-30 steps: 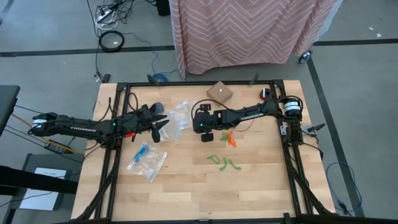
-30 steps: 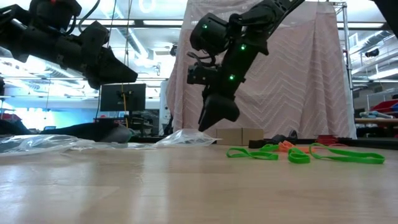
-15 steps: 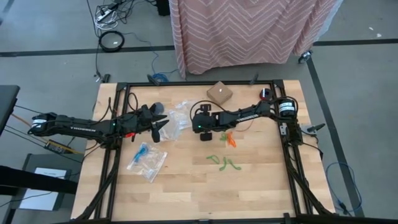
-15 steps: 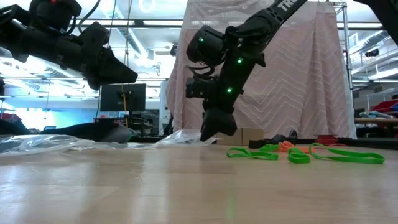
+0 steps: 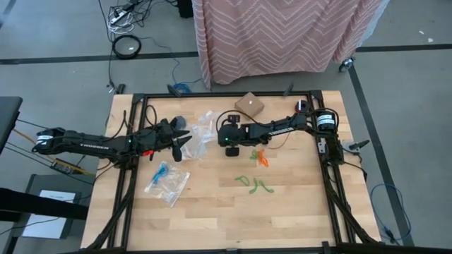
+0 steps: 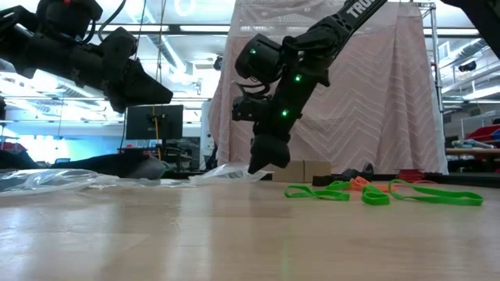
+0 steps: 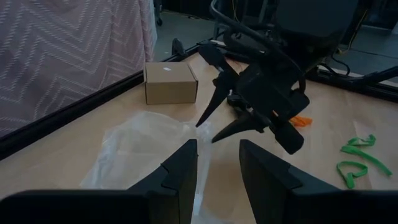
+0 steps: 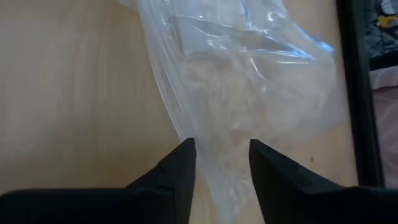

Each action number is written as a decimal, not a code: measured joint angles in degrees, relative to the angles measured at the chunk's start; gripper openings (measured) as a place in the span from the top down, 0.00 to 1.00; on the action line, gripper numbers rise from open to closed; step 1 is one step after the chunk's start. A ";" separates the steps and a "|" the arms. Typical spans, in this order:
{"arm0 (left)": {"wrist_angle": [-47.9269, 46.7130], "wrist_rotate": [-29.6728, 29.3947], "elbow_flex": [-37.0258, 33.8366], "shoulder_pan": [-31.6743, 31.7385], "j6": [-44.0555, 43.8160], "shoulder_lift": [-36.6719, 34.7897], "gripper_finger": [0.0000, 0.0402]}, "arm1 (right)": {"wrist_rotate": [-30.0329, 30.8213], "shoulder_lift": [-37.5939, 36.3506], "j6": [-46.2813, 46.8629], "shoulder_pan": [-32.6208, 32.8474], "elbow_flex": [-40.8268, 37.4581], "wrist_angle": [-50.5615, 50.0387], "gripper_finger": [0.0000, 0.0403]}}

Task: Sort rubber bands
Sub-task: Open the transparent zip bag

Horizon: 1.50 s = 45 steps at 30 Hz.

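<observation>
Sorting partly done: blue bands bagged point(image 5: 164, 176), left of centre; green bands point(image 5: 253, 184) and orange bands point(image 5: 261, 159) loose mid-table. Right gripper point(image 8: 219, 163) parted over empty clear bag point(image 8: 249, 81); left gripper point(image 7: 216, 167) parted, empty.

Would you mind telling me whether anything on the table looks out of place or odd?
Nothing looks damaged. Green bands and orange bands lie loose on the wood, outside any bag. One clear bag lies crumpled between the two grippers; another bag holds blue bands.

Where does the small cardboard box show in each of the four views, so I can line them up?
High view: cardboard box at the table's far edge, centre.
Low view: behind the right gripper, low, box partly hidden.
Left wrist view: box upper left, beyond the clear bag.
Right wrist view: not in it.
Shared landmark: the clear bag.
</observation>
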 joint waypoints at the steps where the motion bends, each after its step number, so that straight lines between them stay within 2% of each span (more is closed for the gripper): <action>1: -0.02 0.00 0.00 -0.02 -0.02 0.00 0.68 | 0.39 0.00 0.30 -0.02 0.00 0.11 0.70; 8: -0.09 0.00 0.00 -0.02 -0.42 0.00 0.68 | 1.40 0.00 5.81 -0.50 0.00 0.50 0.98; 14: -0.17 0.32 0.00 -0.02 -2.19 0.00 0.68 | 5.11 0.00 7.00 -0.26 0.07 2.74 1.00; 18: -0.14 1.17 0.00 -0.02 -1.49 0.00 0.68 | 6.66 -0.02 5.03 0.88 2.10 0.49 0.99; 21: 0.20 -0.26 0.00 0.20 1.53 0.03 0.68 | 7.07 -0.02 3.98 1.95 5.87 -8.34 0.97; 24: 1.44 -0.65 0.00 1.83 -1.15 0.97 0.68 | 6.66 -0.11 7.93 2.48 9.71 -14.39 0.93; 28: 4.79 4.12 0.00 4.40 -4.59 3.83 0.68 | 6.11 -0.11 12.10 1.12 13.62 -20.48 0.84; 30: 5.00 6.48 0.00 5.17 -5.72 5.27 0.68 | 2.24 -0.13 13.37 -1.03 14.65 -22.96 0.78; 34: 5.05 8.89 0.00 5.19 -5.38 7.89 0.68 | -13.75 -0.11 11.92 -4.95 15.34 -29.77 0.64; 36: 5.53 8.97 0.00 5.09 -3.75 8.99 0.68 | -16.56 -0.11 9.11 -6.11 15.36 -32.48 0.59; 41: 7.02 6.21 0.00 5.09 -1.37 11.43 0.68 | -12.73 -0.10 2.70 -6.56 15.34 -33.88 0.51; 45: 7.73 5.30 0.00 5.11 -0.31 13.15 0.68 | -8.92 -0.08 -0.65 -6.23 13.31 -28.68 0.48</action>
